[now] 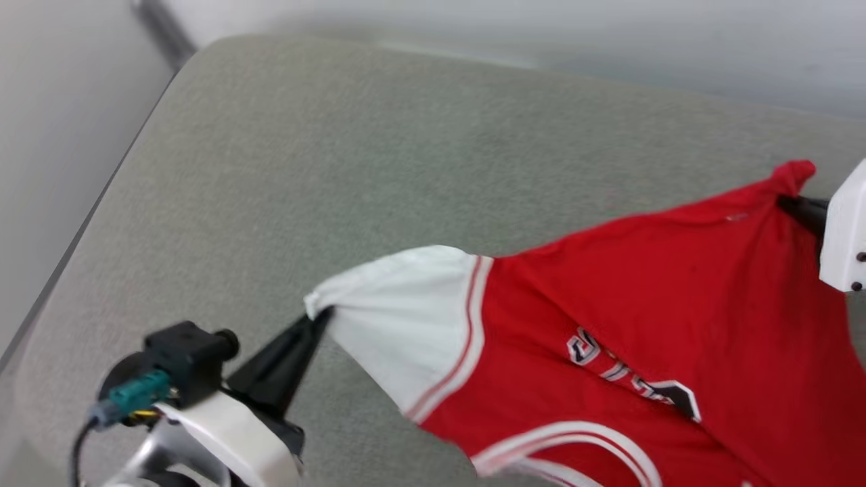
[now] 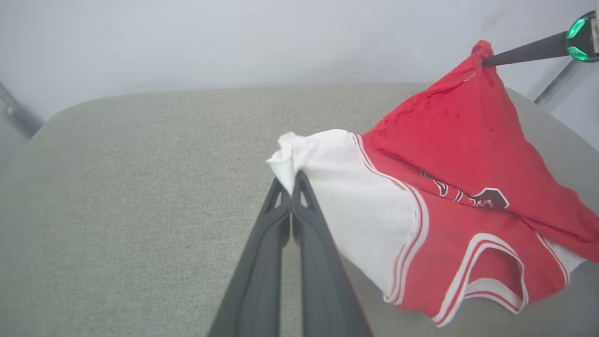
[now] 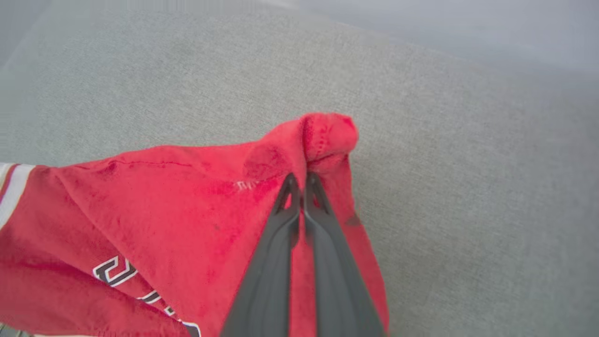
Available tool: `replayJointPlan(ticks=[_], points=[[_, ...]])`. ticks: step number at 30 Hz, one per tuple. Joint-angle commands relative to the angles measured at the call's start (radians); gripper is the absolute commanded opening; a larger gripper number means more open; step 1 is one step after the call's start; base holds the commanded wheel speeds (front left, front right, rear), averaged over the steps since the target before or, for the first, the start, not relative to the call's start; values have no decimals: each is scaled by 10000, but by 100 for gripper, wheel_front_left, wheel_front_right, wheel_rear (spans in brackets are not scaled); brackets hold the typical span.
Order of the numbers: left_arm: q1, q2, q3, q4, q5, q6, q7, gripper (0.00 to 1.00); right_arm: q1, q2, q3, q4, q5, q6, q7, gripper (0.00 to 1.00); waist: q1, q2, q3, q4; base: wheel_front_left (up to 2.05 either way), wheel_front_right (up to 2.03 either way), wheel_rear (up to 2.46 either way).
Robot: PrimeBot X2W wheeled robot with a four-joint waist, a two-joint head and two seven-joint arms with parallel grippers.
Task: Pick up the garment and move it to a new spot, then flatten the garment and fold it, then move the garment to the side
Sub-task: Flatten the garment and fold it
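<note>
Both pairs of jaws are closed on the garment (image 1: 643,291). The left gripper (image 1: 323,312) pinches the tip of a white sleeve; the right gripper (image 1: 785,201) pinches a bunched red edge. The cloth spans between them over the right half of the grey fabric surface (image 1: 338,149), neckline toward the near edge. A dark bar (image 1: 162,30) passes the far left corner. The left wrist view adds a green-lit ring (image 2: 578,32) behind the right gripper's fingers and a grey strut (image 2: 557,84) beyond. The right wrist view shows stitching at the pinch.
</note>
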Motion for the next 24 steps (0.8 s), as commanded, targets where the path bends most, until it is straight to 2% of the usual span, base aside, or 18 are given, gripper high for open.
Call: replayJointPlan(ticks=[1,6,13,17,24], points=[[-109,159,279,-182,58,111,29,0,-128,-122,181,-394,125,-3,-147,0,0,0,-698,-734,0,0,0],[-517,538,1113,-583,125,446,-47,0,-239,-264,338,-1306,393,-3,-639,0,0,0,-1229,-1379,0,0,0],[-1434,804,2364,-1226,50,808,-345,0,-581,126,40,-2194,772,-3,-1263,0,0,0,-1526,-2235,0,0,0],[-2115,926,2936,-1537,-17,897,-407,0,-606,244,39,-2619,819,-3,-1630,0,0,0,-1638,-2641,0,0,0],[-3480,1542,3440,-1842,229,780,-64,0,-880,318,108,-3092,740,-3,-2388,0,0,0,-1740,-3191,0,0,0]])
